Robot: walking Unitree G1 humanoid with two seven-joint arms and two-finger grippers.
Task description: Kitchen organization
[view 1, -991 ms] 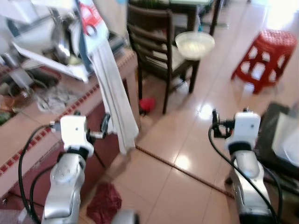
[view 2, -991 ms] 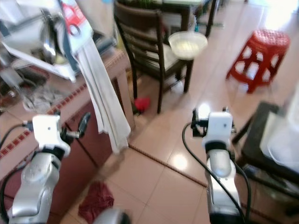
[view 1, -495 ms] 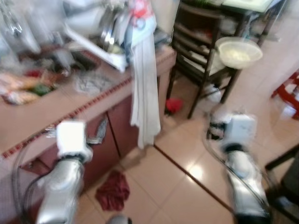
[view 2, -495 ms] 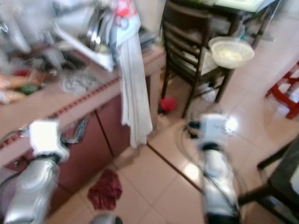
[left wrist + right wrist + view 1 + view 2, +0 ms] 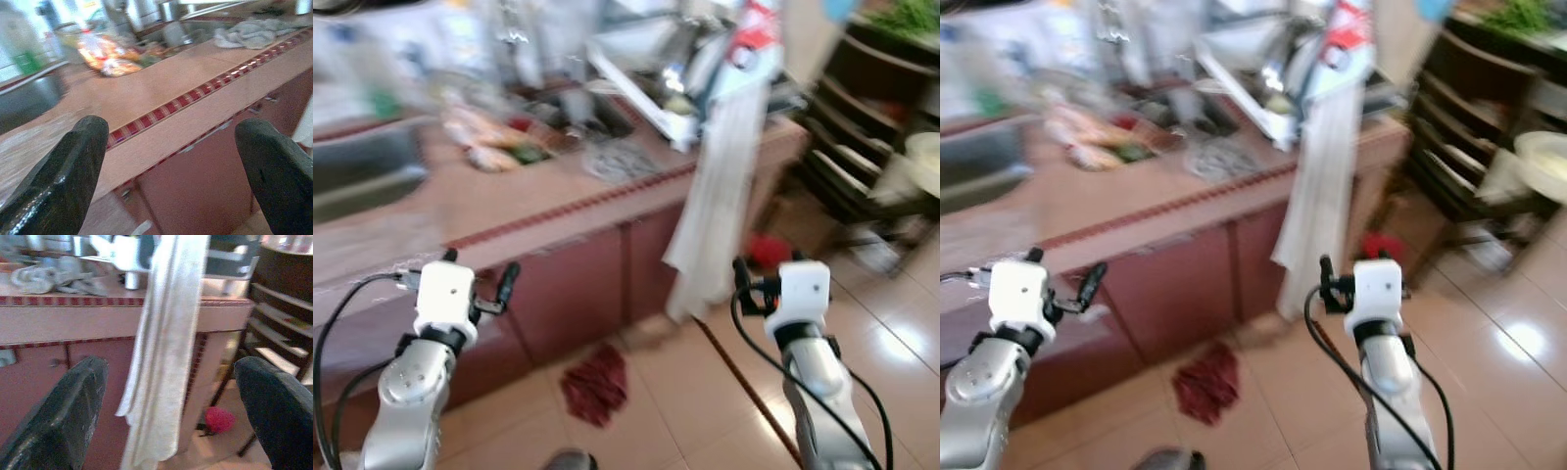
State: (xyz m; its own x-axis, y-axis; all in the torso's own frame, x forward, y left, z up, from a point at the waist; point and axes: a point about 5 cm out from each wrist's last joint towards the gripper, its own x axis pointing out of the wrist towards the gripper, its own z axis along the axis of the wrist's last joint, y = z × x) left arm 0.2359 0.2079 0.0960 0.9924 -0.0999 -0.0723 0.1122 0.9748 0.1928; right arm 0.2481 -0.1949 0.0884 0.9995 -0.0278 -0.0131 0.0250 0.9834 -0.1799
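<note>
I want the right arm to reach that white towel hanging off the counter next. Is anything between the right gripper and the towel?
Nothing visible does. The right gripper is open and empty, and the white towel hangs straight ahead of it off the counter edge, with open air between.

Head cameras look down — counter (image 5: 558, 196) shared; wrist cameras face it.
</note>
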